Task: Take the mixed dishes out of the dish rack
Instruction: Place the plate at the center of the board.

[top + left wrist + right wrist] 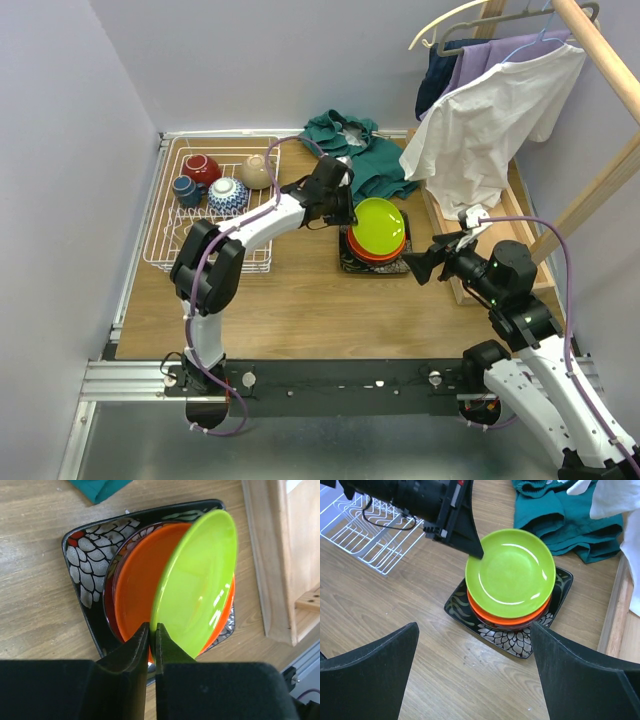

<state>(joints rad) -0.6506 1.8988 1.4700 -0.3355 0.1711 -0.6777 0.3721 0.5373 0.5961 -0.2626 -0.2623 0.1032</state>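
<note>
Left gripper [152, 630] is clamped on the rim of the lime-green plate [200, 580], fingers pinching it edge-on. The plate is tilted, gripper side high, over the orange plate [137, 585]. That sits in the red plate [111, 607], on the black square plate [82, 560]. The stack is mid-bench, nearer the right edge. Right gripper [474, 630] is spread wide, holding nothing, and hangs between the stack and the right edge.

Progress, my read: roughly halfway. Three plates are out and stacked; the fourth is at the stack but not let go.

Left in the dish rack [160, 245] at the far-left corner:
- red cup [200, 168]
- dark-blue mug [185, 190]
- blue-white bowl [228, 195]
- beige bowl [256, 172]

Can't make out a fifth piece there.

Views:
- Left wrist is the one that shows the pinch and the tilt clearly.
- Right wrist makes the lime plate look almost flat on the stack. It catches only a corner of the rack, none of its contents.
- Top view alone shows what's in the rack and where both arms sit relative to the stack.
</note>
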